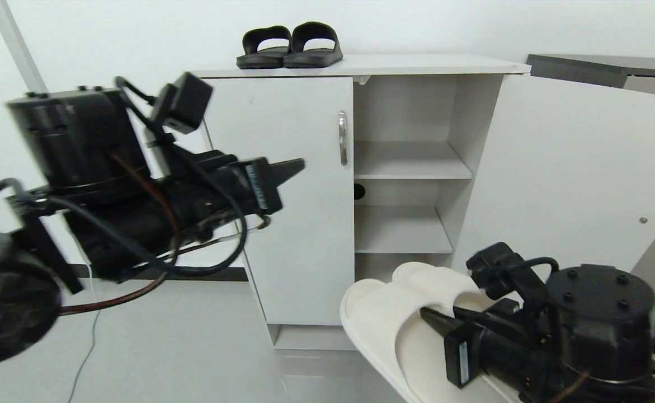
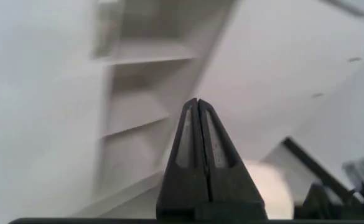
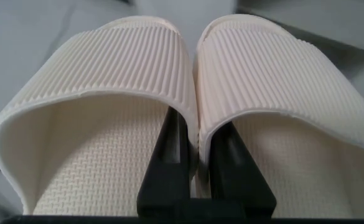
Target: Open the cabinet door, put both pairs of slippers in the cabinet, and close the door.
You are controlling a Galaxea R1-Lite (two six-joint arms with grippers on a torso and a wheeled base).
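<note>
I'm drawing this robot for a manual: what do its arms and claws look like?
The left arm and right arm are black, with thick cylindrical joints; the right one's cap shows round bolt heads. Black and reddish-brown cables loop along the left arm. The left claw and right claw have slim, tapering black fingers with a pale label strip behind them.

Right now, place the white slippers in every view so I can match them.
Head view: white slippers low, right of centre, before the shelves.
Left wrist view: pale rounded tip, probably theirs, near the shelves.
Right wrist view: side by side, close up.
Landmark: right gripper clamped between the pair; shelves link head and left wrist.
</note>
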